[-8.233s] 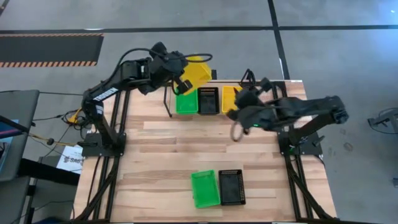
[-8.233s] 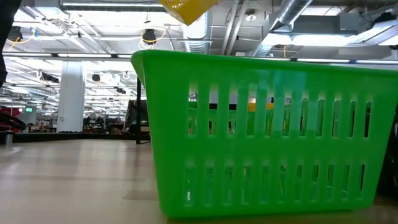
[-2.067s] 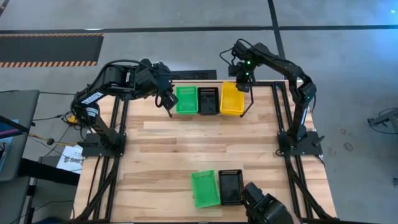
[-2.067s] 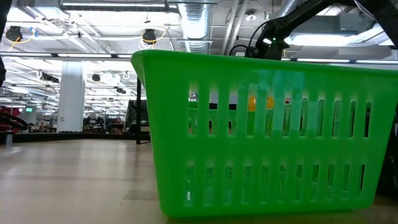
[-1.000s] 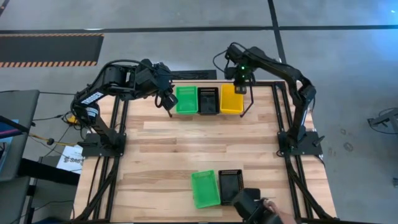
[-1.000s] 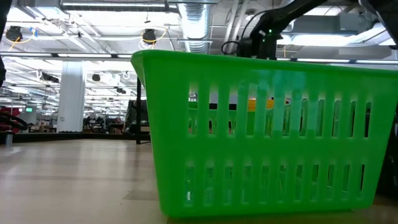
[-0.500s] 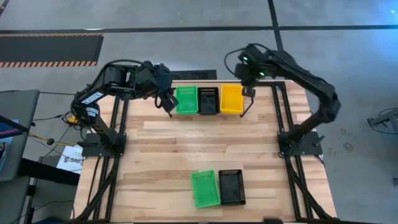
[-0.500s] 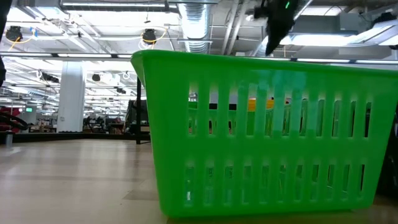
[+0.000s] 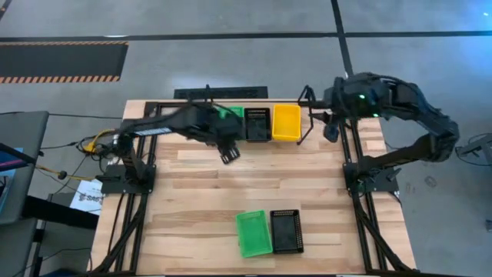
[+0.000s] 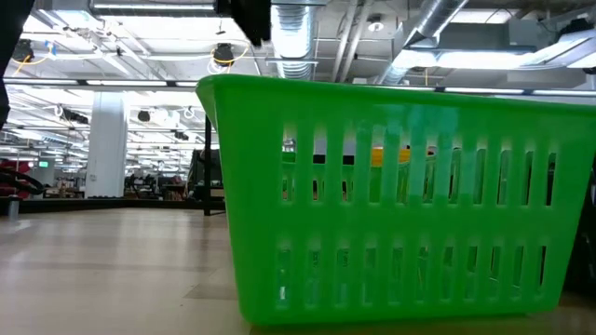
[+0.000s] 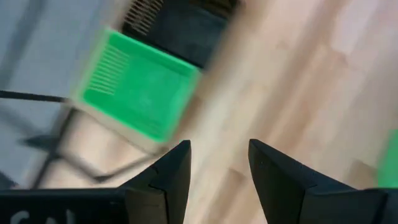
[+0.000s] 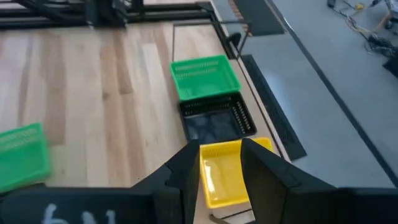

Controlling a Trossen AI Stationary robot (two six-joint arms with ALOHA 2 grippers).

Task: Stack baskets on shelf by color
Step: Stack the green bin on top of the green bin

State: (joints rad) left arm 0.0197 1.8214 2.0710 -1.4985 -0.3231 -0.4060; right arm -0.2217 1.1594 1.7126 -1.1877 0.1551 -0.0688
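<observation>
L arm has swung out from the back-left corner; L gripper (image 9: 228, 155) now hangs over bare table (image 9: 192, 185) just in front of the shelf (image 9: 258, 123), heading toward the front. Its claw is apart w/ nothing in it.

On the shelf, L to R: green basket stack (image 9: 231, 115) (partly hidden by the arm), black stack (image 9: 257, 125), yellow stack (image 9: 287, 121). The yellow one the R arm was setting down sits there by itself now, so yellow looks done.

At the front edge: a green basket (image 9: 254, 233) and a black basket (image 9: 286, 231), touching, not yet put away. The person's hand that showed near them is gone.

R gripper (image 9: 330, 131) has pulled back off the shelf to the R side, claw a bit apart, empty.

I think L arm goes for the front green basket next.
</observation>
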